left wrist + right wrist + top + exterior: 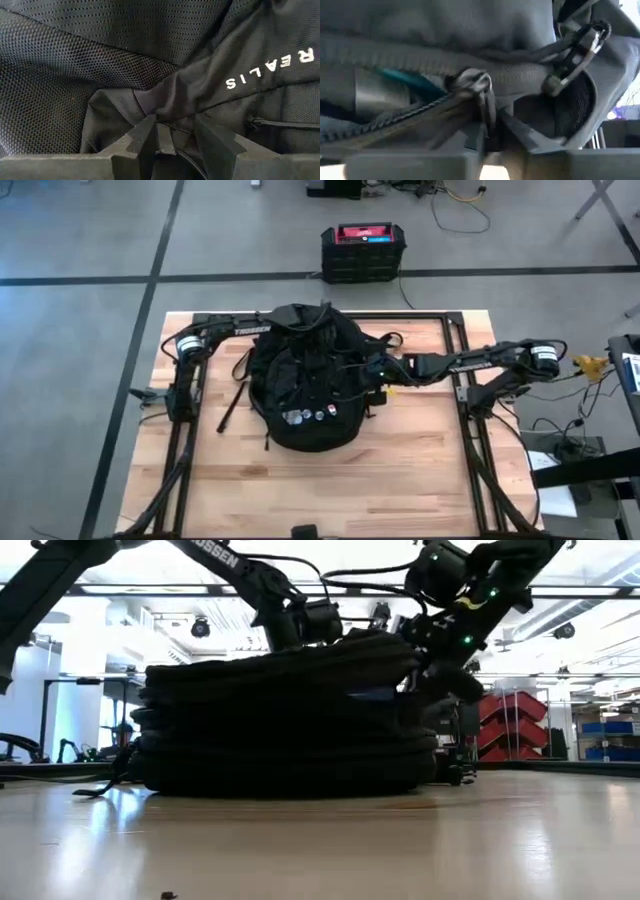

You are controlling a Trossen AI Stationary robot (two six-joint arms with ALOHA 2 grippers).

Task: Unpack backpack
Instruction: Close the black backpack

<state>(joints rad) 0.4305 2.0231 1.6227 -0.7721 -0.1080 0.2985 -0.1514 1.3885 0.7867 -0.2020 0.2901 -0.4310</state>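
The black backpack (305,385) lies flat on the wooden table (330,490), coloured tags on its near part. My left gripper (300,320) is at the backpack's far end, shut on its black fabric (167,117). At the backpack's right side, my right gripper (375,370) is shut on the zip's pull (482,107). In the right wrist view the zip (385,120) stands partly open, and something teal (405,77) shows in the gap against the grey lining. My left gripper pinches a bunched fold of the backpack's black fabric (170,112) between its two fingers (142,135), beside the mesh panel. The fold puckers toward the fingers. The backpack rests on the table. My right gripper pinches the pull (485,117) that hangs from the silver zip slider (472,80) between its two fingers. It comes from the table's right side, about level. The slider sits on the zip at the backpack's right side wall.
A loose black strap (235,395) trails on the table left of the backpack. A metal clip (570,55) hangs near the zip. A black box with a red top (363,250) stands on the floor beyond the far edge. Bare wood lies on the near side.
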